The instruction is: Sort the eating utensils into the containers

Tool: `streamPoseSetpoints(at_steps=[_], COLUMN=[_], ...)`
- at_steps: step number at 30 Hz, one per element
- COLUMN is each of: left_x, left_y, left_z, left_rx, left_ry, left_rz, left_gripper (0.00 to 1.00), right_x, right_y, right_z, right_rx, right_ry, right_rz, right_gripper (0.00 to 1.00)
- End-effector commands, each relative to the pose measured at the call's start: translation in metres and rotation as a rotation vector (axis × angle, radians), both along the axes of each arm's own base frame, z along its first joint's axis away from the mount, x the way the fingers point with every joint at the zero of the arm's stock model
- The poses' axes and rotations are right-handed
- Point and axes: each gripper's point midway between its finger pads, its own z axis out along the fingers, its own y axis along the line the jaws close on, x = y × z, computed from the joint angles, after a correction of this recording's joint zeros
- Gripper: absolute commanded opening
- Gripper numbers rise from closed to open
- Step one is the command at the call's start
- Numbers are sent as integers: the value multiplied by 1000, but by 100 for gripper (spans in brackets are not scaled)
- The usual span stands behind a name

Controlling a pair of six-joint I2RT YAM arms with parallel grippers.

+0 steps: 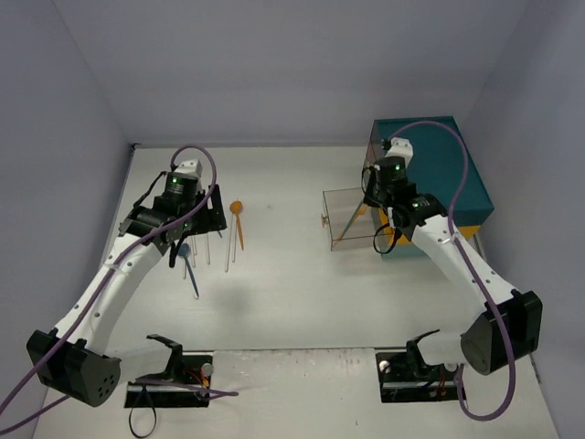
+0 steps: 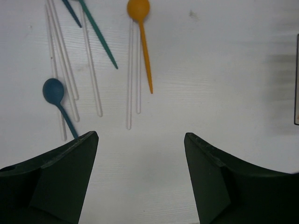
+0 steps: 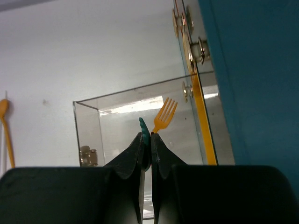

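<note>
Loose eating utensils lie on the white table under my left gripper, which is open and holds nothing. Among them are an orange spoon, a blue spoon, a teal utensil and several clear ones. The top view shows this gripper over the same group, by the orange spoon. My right gripper is shut on a teal utensil above a clear container. An orange fork leans inside that container.
A large teal chest with a yellow band stands just to the right of the clear container, at the back right. Grey walls close in the table on three sides. Both arm bases sit at the near edge.
</note>
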Motion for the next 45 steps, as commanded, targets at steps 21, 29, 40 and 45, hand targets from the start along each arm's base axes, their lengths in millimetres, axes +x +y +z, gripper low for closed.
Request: streamPoseSetpoints(at_steps=[21, 29, 40, 45], left_x=[62, 126, 198, 215], left_y=[81, 115, 118, 122], left_z=[-19, -50, -101, -115], left_rx=[-9, -47, -165, -171], left_ry=[95, 156, 183, 180], left_rz=[400, 486, 544, 577], left_gripper=[71, 55, 25, 22], right_x=[-24, -36, -36, -34], right_y=[-11, -3, -3, -2], right_z=[60, 64, 51, 45], right_rx=[52, 86, 55, 42], right_ry=[-151, -159, -130, -114], right_rz=[-3, 61, 80, 88], right_gripper=[61, 64, 66, 67])
